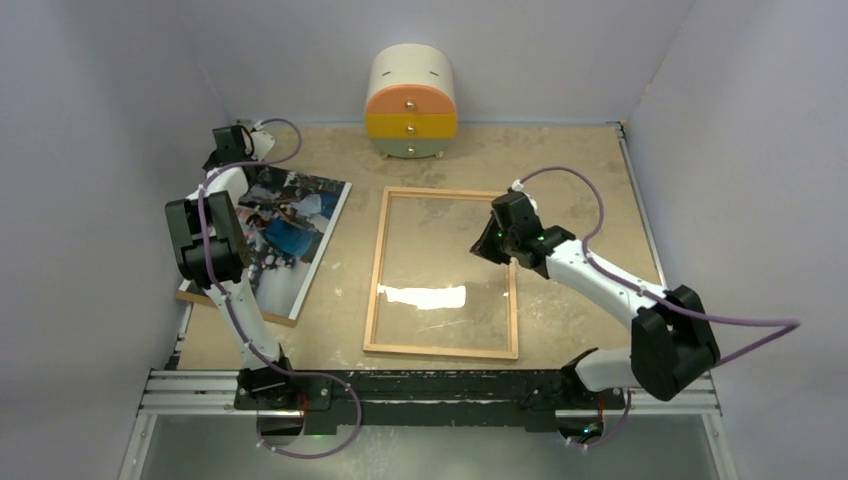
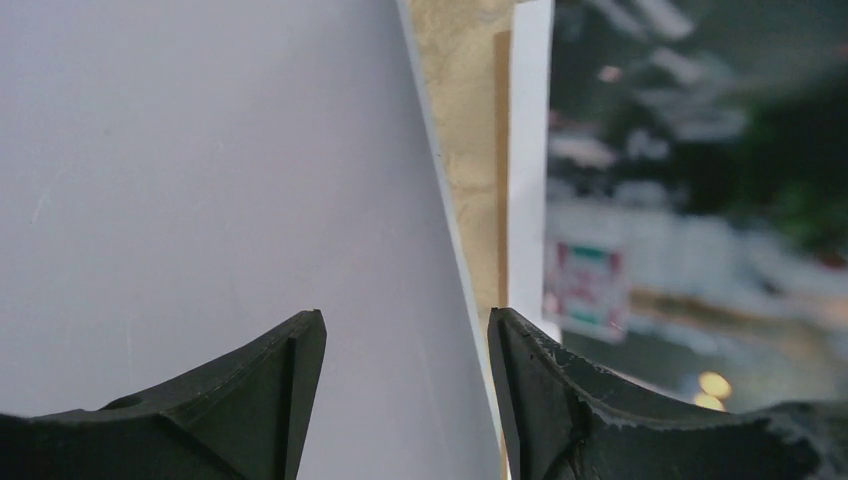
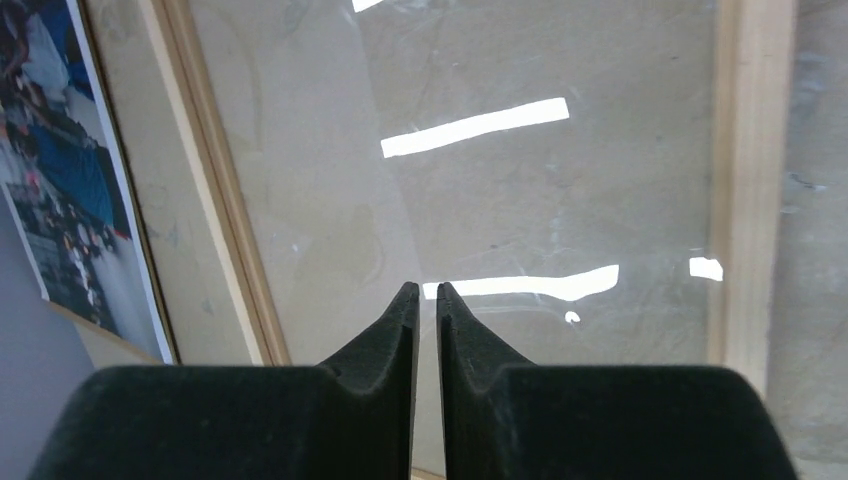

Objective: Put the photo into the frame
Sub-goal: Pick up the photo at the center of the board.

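The photo (image 1: 290,235), a glossy print in blue, white and dark tones, lies at the table's left on a brown backing board (image 1: 235,305). My left gripper (image 1: 228,140) hovers at the photo's far left corner, close to the wall. In the left wrist view it (image 2: 407,315) is open, and the photo's white edge (image 2: 528,150) runs down to its right finger. The frame (image 1: 375,275) of light wood lies flat mid-table, a clear pane inside it. Above the frame's right side my right gripper (image 1: 487,247) points down, its fingers (image 3: 427,287) almost together over the pane, holding nothing.
A round cream, orange and yellow drawer cabinet (image 1: 411,103) stands at the back centre. Grey walls close in the table on the left, back and right. The left wall (image 2: 200,180) is very near my left gripper. A metal rail (image 1: 430,385) runs along the near edge.
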Motion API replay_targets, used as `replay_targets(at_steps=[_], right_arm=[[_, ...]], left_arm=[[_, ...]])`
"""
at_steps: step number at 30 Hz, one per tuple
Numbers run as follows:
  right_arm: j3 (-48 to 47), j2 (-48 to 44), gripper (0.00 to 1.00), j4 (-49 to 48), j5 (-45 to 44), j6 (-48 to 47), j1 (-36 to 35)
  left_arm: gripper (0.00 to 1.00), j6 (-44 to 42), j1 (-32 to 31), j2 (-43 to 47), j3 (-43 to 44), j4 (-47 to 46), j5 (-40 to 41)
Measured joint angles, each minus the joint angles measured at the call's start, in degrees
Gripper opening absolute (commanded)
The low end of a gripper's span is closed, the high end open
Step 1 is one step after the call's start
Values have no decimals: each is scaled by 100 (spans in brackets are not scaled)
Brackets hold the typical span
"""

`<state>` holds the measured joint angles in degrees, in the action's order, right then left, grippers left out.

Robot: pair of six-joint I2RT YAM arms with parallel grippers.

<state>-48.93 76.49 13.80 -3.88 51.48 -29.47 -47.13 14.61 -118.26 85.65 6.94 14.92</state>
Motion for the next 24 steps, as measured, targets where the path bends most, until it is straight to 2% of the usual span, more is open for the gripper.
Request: replay_targets(at_steps=[6,10,13,16,17,24], right_arm=[[-715,732,5,-37,-195,144,-728],[-1200,1263,0,-83,-269,203,-1174],[-1469,1587,0,-79,-289,234,-1436],[-1711,1838,0,-66,-330,251,-1648],[-1770,1899,0,-63,-361,254,-1709],[-1814,2061,0,-46,-417,328,-1939]], left_arm=[[52,4,87,-273,195,-568,341],[42,0,127,-409,214,-942,527],[28,17,140,-549,229,-1010,542],[9,116,144,-680,313,-793,481],[6,153,144,-710,356,-697,457],[0,210,144,-754,546,-203,354]])
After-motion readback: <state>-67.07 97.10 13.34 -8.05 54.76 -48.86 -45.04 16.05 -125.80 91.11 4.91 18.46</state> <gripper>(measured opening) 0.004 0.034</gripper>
